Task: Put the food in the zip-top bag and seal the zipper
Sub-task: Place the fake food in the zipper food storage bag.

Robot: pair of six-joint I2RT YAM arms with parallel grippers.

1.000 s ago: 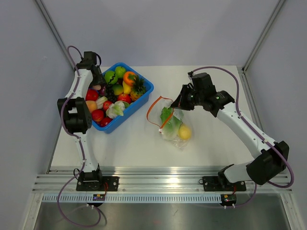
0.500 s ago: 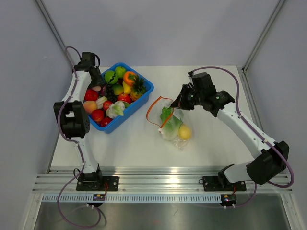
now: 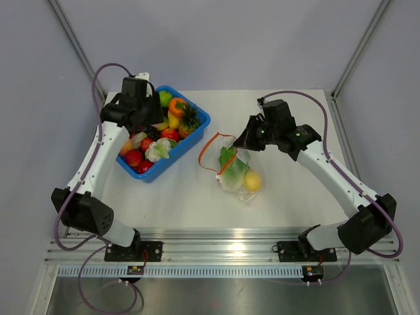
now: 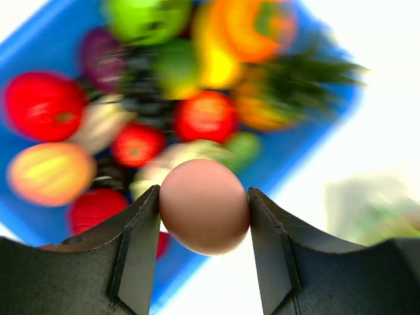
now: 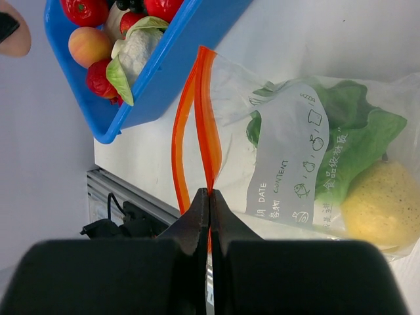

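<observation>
The left gripper (image 4: 203, 211) pinches a pale peach egg-shaped piece (image 4: 203, 193) between its two fingers, up over the blue bin (image 5: 197, 39) heaped with toy fruit (image 3: 171, 134). The right gripper (image 5: 209, 197) has its jaws pressed together on the red-orange zipper (image 5: 187, 125) of the clear bag (image 5: 282, 154). The bag lies just right of the bin, mouth gaping, with lettuce (image 5: 354, 131) and a yellow piece (image 5: 387, 203) inside.

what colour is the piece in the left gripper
Pale pinkish-tan piece; clearest in the left wrist view.

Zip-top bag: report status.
Left gripper holding pink round piece above blue bin. Right gripper pinching zipper, bag open. Lettuce, yellow fruit inside. No obstruction.
</observation>
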